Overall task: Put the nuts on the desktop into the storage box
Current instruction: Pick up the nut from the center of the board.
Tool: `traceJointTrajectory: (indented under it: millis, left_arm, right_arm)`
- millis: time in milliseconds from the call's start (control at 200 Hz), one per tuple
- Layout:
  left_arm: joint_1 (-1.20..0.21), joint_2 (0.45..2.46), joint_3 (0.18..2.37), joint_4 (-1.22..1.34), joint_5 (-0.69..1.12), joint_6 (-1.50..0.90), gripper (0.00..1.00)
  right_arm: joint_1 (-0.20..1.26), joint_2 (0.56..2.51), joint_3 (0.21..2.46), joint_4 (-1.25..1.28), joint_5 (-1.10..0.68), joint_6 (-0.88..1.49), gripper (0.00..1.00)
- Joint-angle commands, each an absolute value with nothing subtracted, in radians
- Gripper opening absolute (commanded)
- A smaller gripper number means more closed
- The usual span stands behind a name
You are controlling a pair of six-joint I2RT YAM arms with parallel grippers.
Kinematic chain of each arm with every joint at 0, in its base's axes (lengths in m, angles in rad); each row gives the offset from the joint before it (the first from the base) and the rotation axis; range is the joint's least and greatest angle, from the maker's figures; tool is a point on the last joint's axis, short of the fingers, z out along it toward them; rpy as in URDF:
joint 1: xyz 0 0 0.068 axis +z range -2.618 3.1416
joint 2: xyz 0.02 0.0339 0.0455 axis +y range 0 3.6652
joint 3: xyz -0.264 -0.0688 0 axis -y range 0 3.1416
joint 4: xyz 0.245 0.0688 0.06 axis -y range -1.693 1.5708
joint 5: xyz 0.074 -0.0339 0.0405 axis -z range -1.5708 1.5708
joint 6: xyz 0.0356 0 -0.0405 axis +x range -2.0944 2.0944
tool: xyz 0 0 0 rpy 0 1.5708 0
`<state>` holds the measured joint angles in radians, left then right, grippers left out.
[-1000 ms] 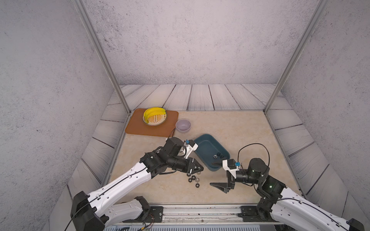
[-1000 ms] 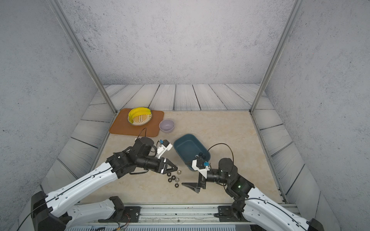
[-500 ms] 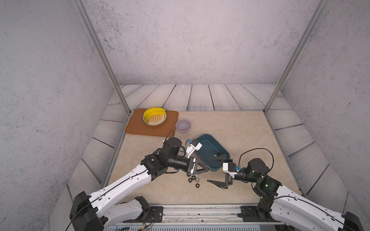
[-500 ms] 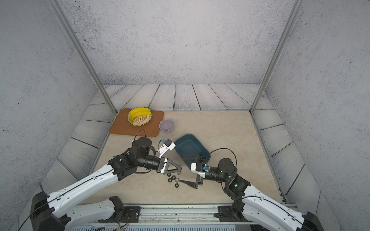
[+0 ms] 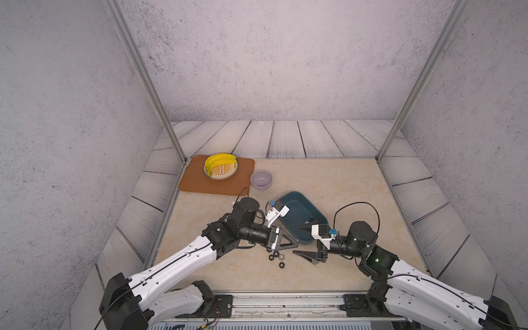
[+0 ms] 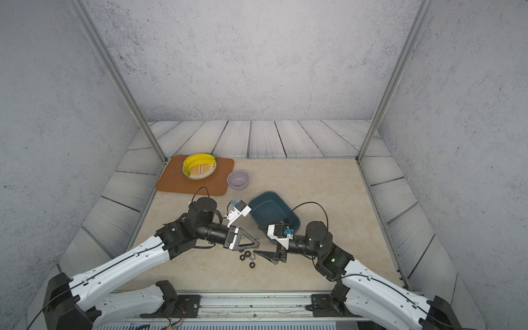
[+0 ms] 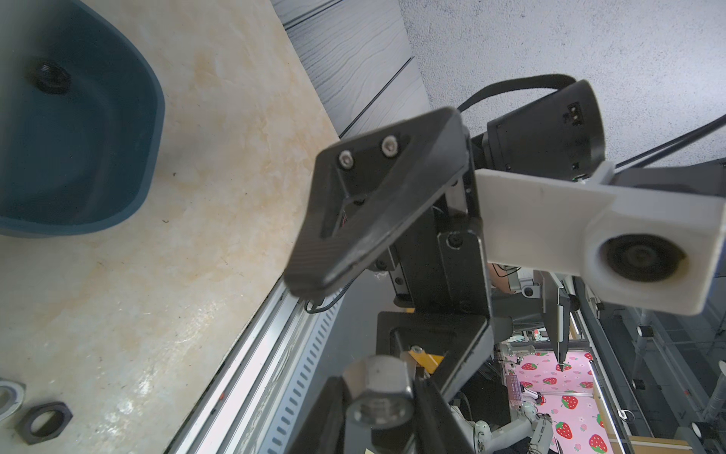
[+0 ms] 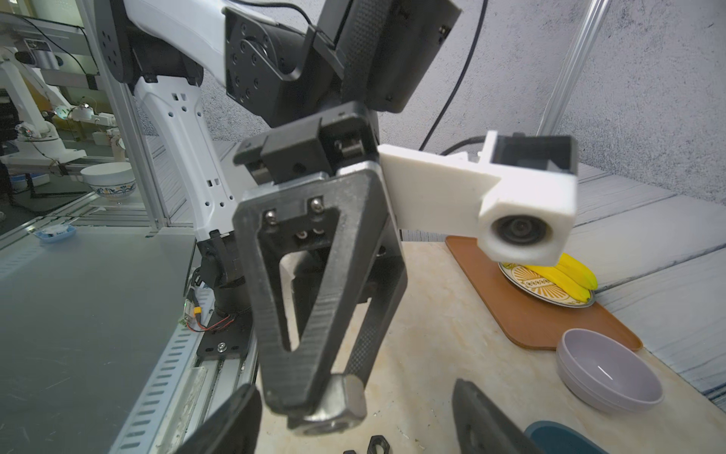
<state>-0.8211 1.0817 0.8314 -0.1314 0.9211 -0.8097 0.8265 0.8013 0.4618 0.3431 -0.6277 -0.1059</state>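
My left gripper [image 7: 379,397] is shut on a silver nut [image 7: 377,377], held above the desktop [image 5: 343,185] just in front of the teal storage box [image 5: 300,211]. In the right wrist view that nut [image 8: 334,408] hangs between the fingers [image 8: 231,420] of my open right gripper [image 8: 353,424], touching neither. In both top views the left gripper [image 5: 295,244] points into the right gripper [image 6: 260,241]. Several loose nuts [image 5: 282,265] lie on the desktop below them. Several nuts, black and silver, lie inside the storage box [image 7: 118,118].
A lavender bowl [image 5: 261,179] stands behind the box. Further left is an orange mat [image 5: 200,185] with a plate of bananas [image 5: 220,165]. A metal rail [image 5: 285,300] runs along the front edge, and frame posts [image 5: 388,143] stand at the back corners.
The left gripper has carried its nut a little to the right. The right gripper has moved left to meet it, and its jaws have narrowed around the left gripper's tip.
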Motion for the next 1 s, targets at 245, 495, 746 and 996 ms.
traceJointTrajectory:
  millis: [245,495,746,996]
  left_arm:
    - [-0.825,1.092,0.851,-0.122,0.948,-0.796,0.17]
    - [-0.824,1.091,0.851,-0.136,0.940,-0.790,0.17]
    - [-0.825,1.096,0.849,-0.112,0.941,-0.804,0.17]
    - [-0.824,1.117,0.856,-0.096,0.939,-0.810,0.15]
  right_arm:
    - [0.832,0.782,0.491,0.284,-0.648,-0.108,0.62]
    - [0.832,0.750,0.494,0.236,-0.627,-0.116,0.52]
    - [0.832,0.748,0.504,0.235,-0.642,-0.099,0.45]
    - [0.832,0.767,0.518,0.235,-0.651,-0.098,0.41]
